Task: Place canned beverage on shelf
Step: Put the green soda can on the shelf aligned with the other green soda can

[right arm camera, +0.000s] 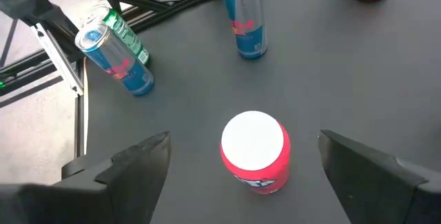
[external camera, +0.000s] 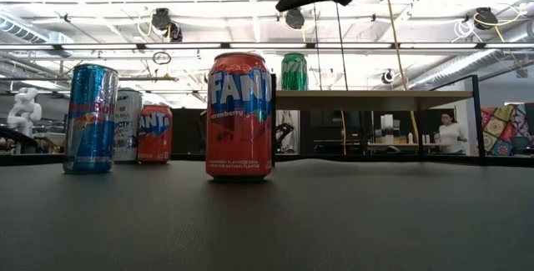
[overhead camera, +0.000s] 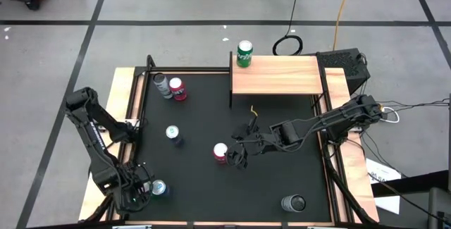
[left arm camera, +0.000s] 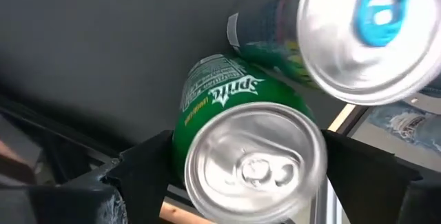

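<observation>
A red Fanta can with a white top (right arm camera: 253, 151) stands on the black mat (overhead camera: 197, 116), also in the low view (external camera: 240, 114). My right gripper (right arm camera: 245, 156) is open above it, one finger on each side, touching nothing; it shows in the high view (overhead camera: 231, 154). My left gripper (overhead camera: 143, 191) at the near left corner is shut on a green Sprite can (left arm camera: 234, 134), next to a blue-topped can (left arm camera: 365, 38). The wooden shelf (overhead camera: 275, 75) stands at the far right with a green can (overhead camera: 244, 53) on its far left corner. My left gripper pinches the Sprite can's side wall just below its top rim (left arm camera: 180, 156) between its two fingers, one finger on each side. The can's silver top faces the wrist camera. Whether its base rests on the mat, I cannot tell.
A grey can (overhead camera: 161, 84) and a red can (overhead camera: 177, 89) stand at the far left. A blue Red Bull can (overhead camera: 173, 133) stands mid-left. A dark can (overhead camera: 293, 203) sits near the front right. A wooden frame edges the mat (overhead camera: 131, 95).
</observation>
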